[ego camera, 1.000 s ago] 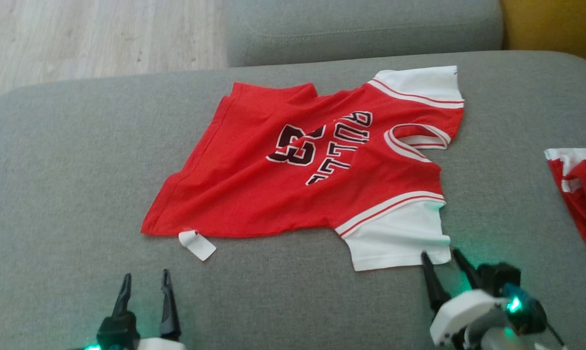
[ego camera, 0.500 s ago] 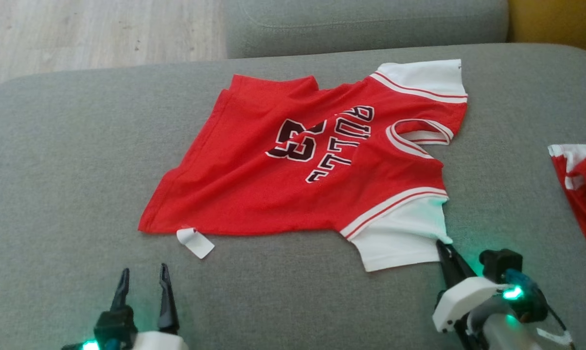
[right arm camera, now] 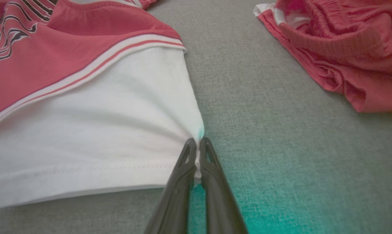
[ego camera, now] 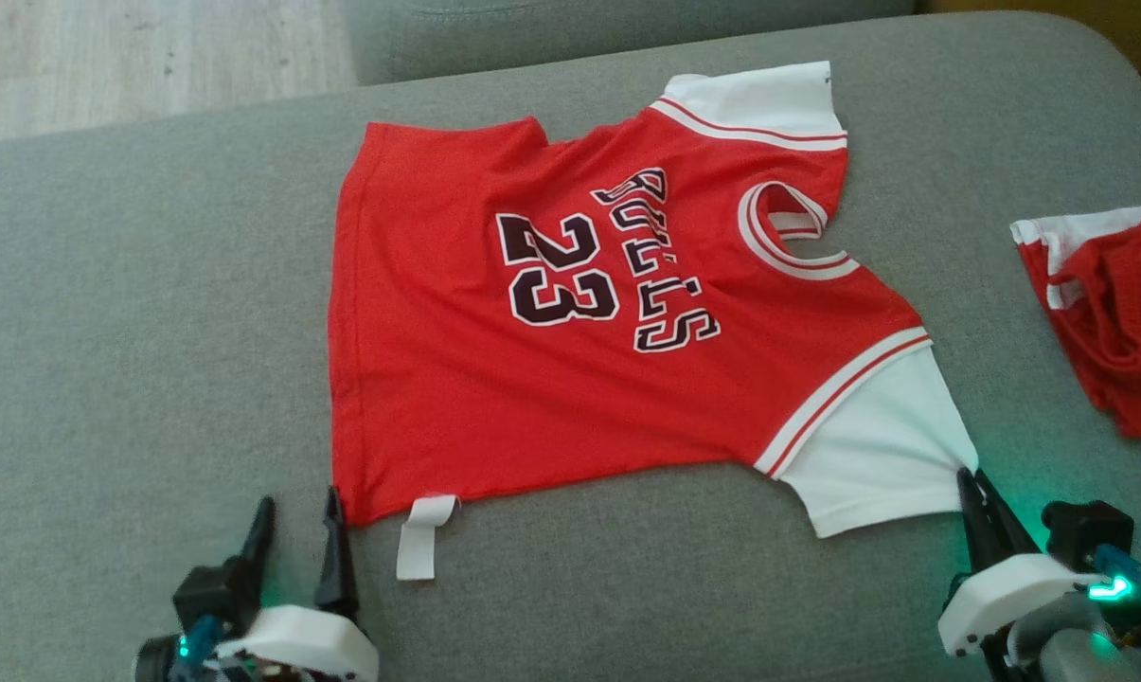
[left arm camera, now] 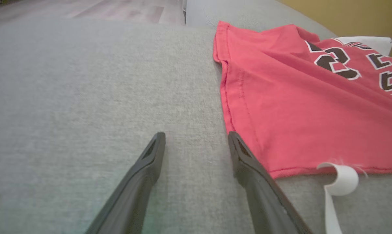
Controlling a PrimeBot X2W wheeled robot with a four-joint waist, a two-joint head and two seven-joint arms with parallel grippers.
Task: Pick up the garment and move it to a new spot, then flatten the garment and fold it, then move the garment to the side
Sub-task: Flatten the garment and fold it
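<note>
a second ago the right claw (ego camera: 970,476) had its two dark fingers spread at the lower corner of the white sleeve (ego camera: 873,445). now they are pressed together on that corner, and the right wrist view shows a pinch of white cloth caught between the fingertips (right arm camera: 189,151). over the same second the red basketball jersey with white sleeves and black lettering (ego camera: 532,379) has lost the diagonal crease across its chest. the number and the word now read whole, and the body lies nearly flat on the grey fabric sofa cushion (ego camera: 134,313). the head camera has shifted too, so part of the jersey's move across the frame is the view's own. i judge the flattening step to be under way, with one corner secured.

the jersey fills the middle of the head view, with its held sleeve at lower right. the left claw (ego camera: 298,500), at lower left, stands spread and holds nothing. one of its fingers is just beside the jersey's lower hem corner, near the loose white tag (ego camera: 418,535). a crumpled second red garment (ego camera: 1114,322) lies apart at the right edge.
</note>
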